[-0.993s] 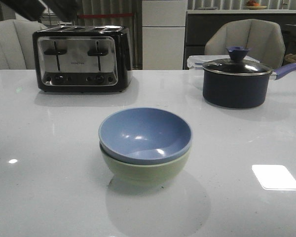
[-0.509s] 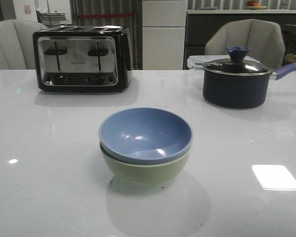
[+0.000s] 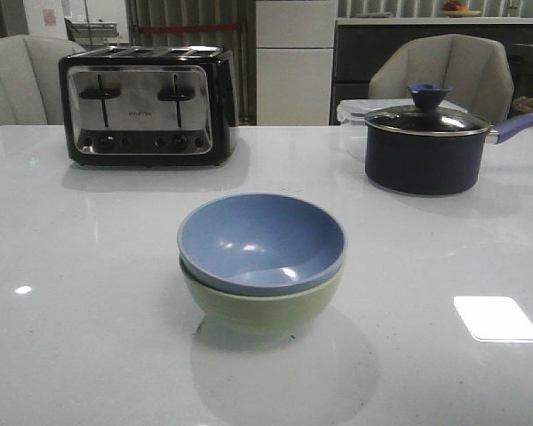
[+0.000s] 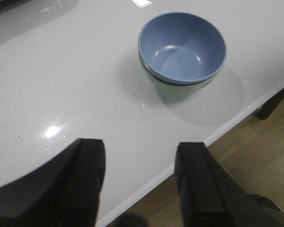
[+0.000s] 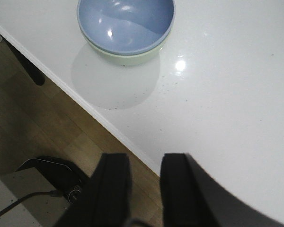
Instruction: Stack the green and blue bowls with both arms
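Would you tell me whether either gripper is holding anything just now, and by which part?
Nothing is held: the left gripper and right gripper are both open and empty.

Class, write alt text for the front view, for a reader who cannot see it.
A blue bowl sits nested in a green bowl at the centre of a white table. Behind stand a toaster at left and a dark lidded saucepan at right.

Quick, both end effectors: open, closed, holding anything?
Left end effector: open, holding nothing.
Right end effector: open, narrower gap, holding nothing.
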`<state>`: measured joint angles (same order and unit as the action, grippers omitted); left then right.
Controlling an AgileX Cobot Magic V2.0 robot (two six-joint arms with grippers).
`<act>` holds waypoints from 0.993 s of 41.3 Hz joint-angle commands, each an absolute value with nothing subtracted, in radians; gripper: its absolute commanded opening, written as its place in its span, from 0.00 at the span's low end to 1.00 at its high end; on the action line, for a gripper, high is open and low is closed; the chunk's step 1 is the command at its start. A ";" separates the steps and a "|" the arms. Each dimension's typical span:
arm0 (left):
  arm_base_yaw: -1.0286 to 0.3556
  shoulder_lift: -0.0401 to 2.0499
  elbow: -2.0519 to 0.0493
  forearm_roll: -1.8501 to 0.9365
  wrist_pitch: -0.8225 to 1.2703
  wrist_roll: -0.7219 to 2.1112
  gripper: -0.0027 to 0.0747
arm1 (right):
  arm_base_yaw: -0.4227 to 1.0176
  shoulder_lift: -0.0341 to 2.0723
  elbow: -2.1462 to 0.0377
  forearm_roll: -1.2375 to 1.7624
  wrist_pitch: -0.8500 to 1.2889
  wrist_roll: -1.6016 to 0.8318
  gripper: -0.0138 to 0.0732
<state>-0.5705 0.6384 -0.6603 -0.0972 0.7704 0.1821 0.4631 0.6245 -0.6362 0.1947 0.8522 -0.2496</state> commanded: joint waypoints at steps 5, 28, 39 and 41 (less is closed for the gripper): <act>-0.572 0.636 -0.689 -0.105 0.697 0.172 0.21 | 0.458 0.623 -0.662 0.199 0.798 -0.245 0.23; -0.572 0.636 -0.689 -0.105 0.699 0.172 0.16 | 0.458 0.623 -0.662 0.199 0.799 -0.245 0.21; -0.495 0.532 -0.630 -0.060 0.625 0.178 0.16 | 0.458 0.623 -0.662 0.199 0.798 -0.245 0.21; -0.439 0.478 -0.582 -0.060 0.561 0.178 0.16 | 0.458 0.623 -0.662 0.199 0.798 -0.245 0.21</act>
